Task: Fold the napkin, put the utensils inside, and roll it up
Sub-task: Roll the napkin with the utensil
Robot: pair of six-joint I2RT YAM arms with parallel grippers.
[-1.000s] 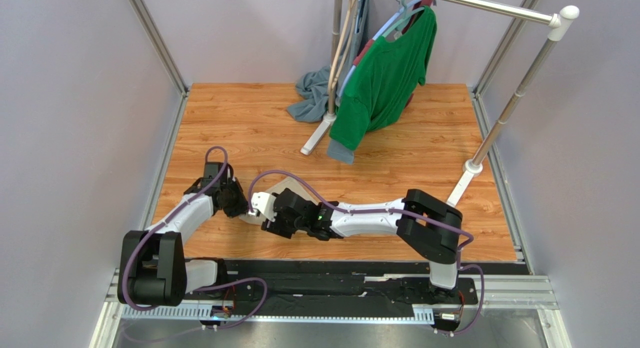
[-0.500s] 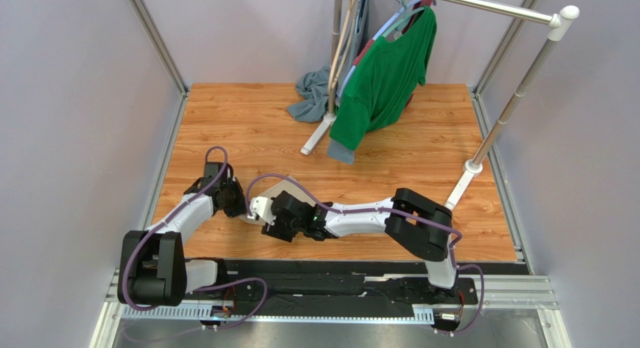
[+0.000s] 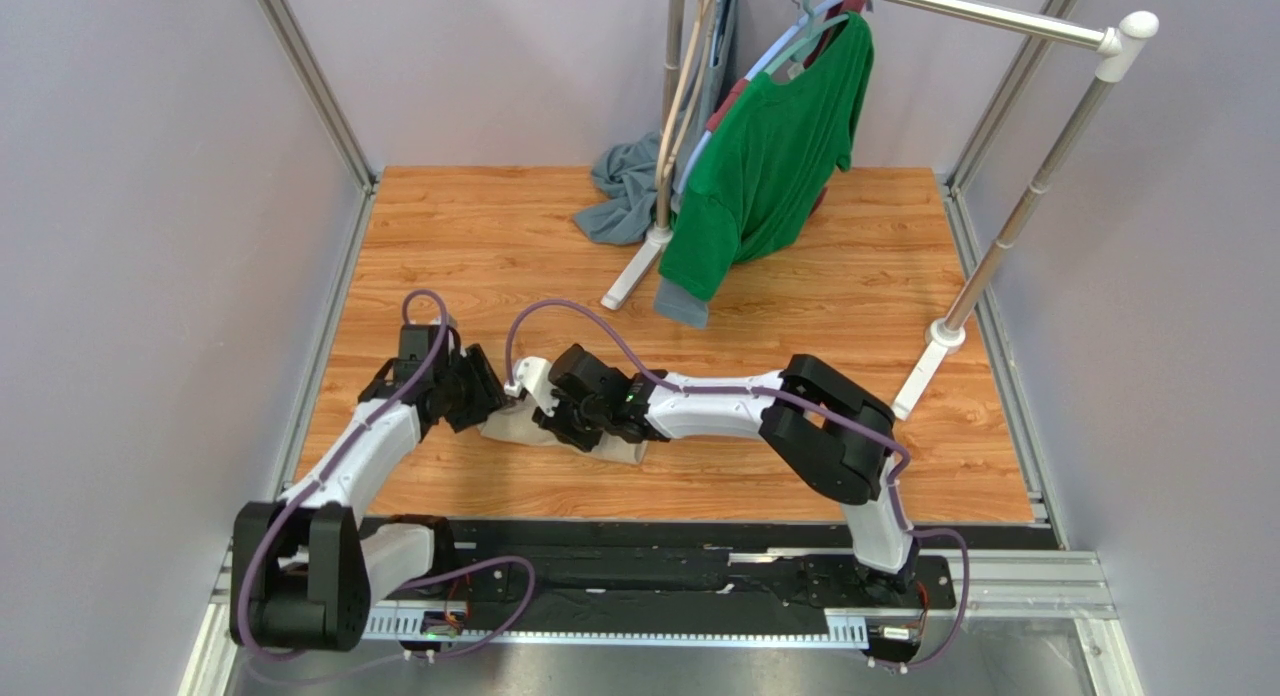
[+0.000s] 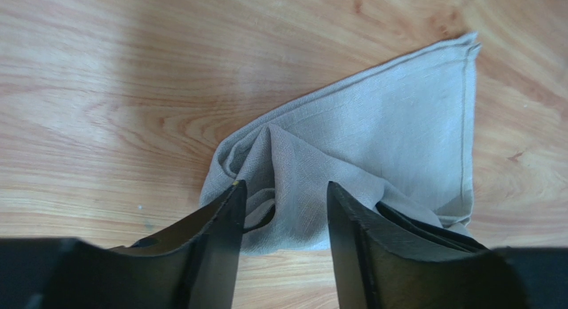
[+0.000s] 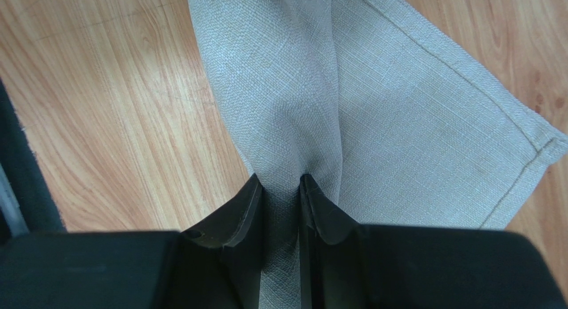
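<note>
The napkin (image 3: 619, 453) lies on the wooden table (image 3: 451, 231) in the lower left-centre of the top view. It is close to the near edge and mostly covered by the two grippers, which meet over it. Well apart from it, at the top of that view, a green shirt (image 3: 766, 156) hangs from a metal rack (image 3: 1037, 201), and a grey-blue cloth (image 3: 619, 179) is heaped at the rack's foot.

In the left wrist view the napkin is folded into a rough triangle. Its hemmed corner points to the upper right of the frame and its layers gather into a pucker at the lower centre. The left gripper (image 4: 284, 187) stands over that pucker with its fingers (image 4: 220, 236) clearly apart. The bunched cloth lies below the open fingertips, let go, and bare table shows between the fingers. A dark shape (image 4: 417, 224) shows under the cloth's lower right edge; what it is cannot be made out.

In the right wrist view the right gripper (image 5: 280, 179) is clenched on a raised ridge of the napkin. Its jaws are nearly together, with the cloth pinched between them at the lower centre. The ridge runs up the frame from the fingertips, and flat cloth spreads right to a hemmed corner.
</note>
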